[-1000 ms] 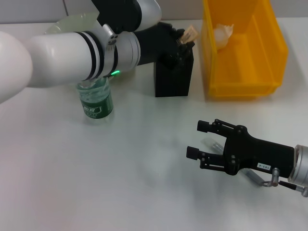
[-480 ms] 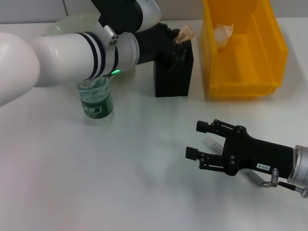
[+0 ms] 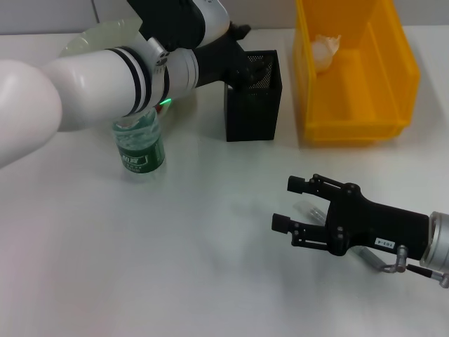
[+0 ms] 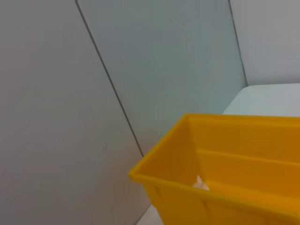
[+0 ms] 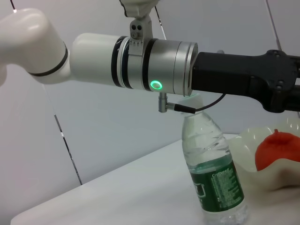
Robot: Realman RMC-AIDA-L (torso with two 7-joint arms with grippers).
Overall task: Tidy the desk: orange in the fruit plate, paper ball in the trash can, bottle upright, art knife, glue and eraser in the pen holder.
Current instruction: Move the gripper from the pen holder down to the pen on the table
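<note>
Left gripper (image 3: 242, 67) is seen at the rim of the black mesh pen holder (image 3: 254, 105); its fingers are parted a little. Right gripper (image 3: 291, 205) is held low over the table (image 3: 140, 260), fingers spread, nothing grasped. Bottle (image 3: 139, 144) is stood upright, green label, print unreadable. Paper ball (image 3: 324, 49) is lodged in the yellow trash can (image 3: 393, 84). Orange (image 5: 275, 149) is seated in the fruit plate (image 5: 255, 140).

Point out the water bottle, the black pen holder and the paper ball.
water bottle (image 5: 213, 173), right wrist view, green label
pen holder (image 3: 254, 112), head view, front mesh wall
paper ball (image 3: 324, 50), head view, crumpled middle
</note>
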